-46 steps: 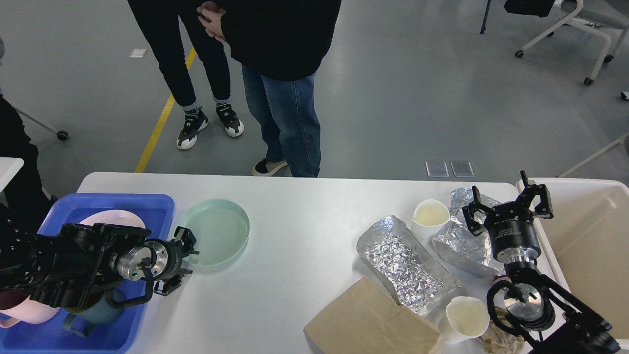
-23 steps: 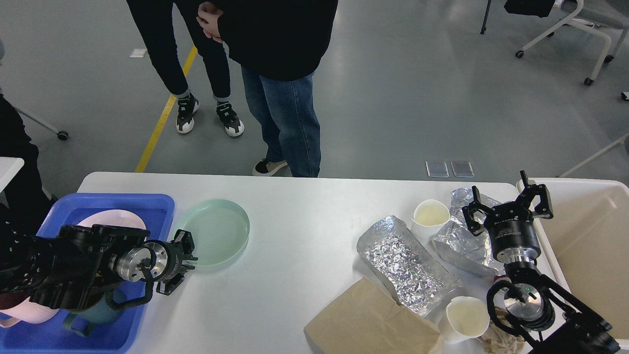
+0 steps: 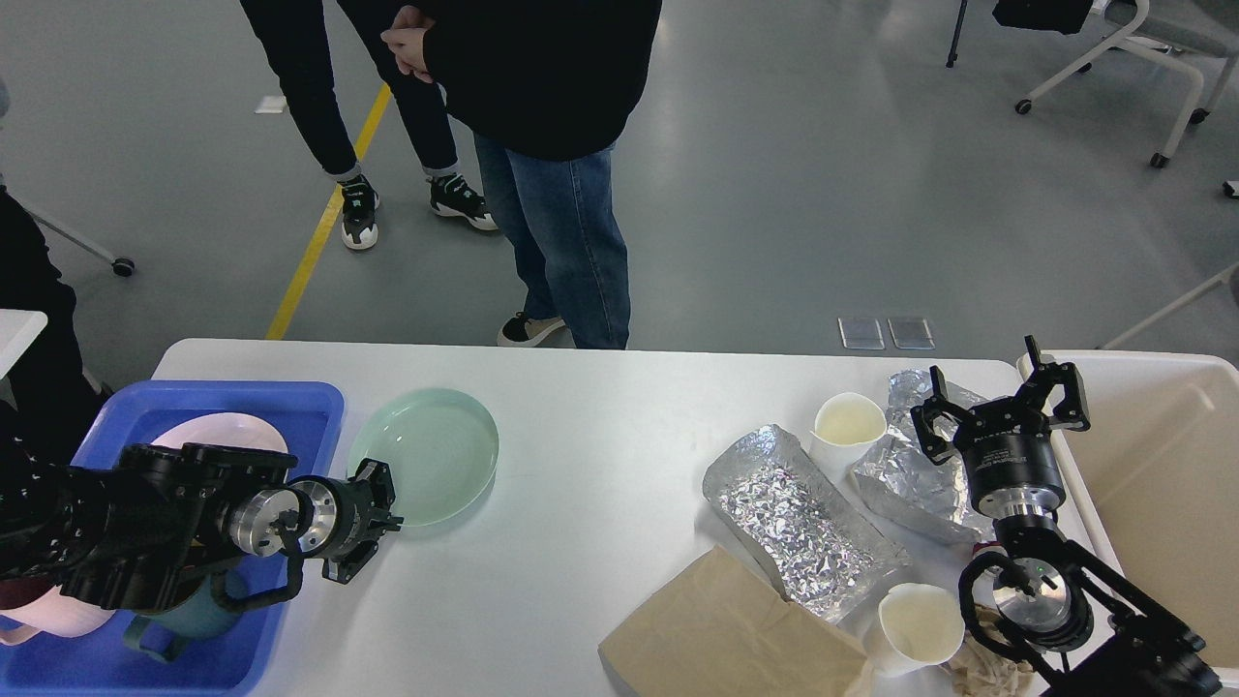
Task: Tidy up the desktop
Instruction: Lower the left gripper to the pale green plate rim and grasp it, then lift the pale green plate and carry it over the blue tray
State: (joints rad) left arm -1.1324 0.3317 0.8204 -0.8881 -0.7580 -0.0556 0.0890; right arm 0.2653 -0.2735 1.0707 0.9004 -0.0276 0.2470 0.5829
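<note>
Left gripper [image 3: 379,523] at the near rim of the green plate [image 3: 426,455], fingers dark and bunched; impossible to tell whether clamped on it. Beside it, a blue tray [image 3: 319,402] holding a pink dish [image 3: 221,431] and a teal mug [image 3: 184,620]. Right gripper [image 3: 1000,411] spread wide above crumpled foil [image 3: 905,479]. Spread over the white desktop [image 3: 600,436]: another foil sheet [image 3: 799,523], two paper cups [image 3: 849,423], a brown paper bag [image 3: 726,629]. Cream bin [image 3: 1162,465] off the right edge. No readable lettering anywhere.

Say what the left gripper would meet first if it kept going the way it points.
The left gripper points mostly downward; the green plate's near rim seems first, though height is unclear.
</note>
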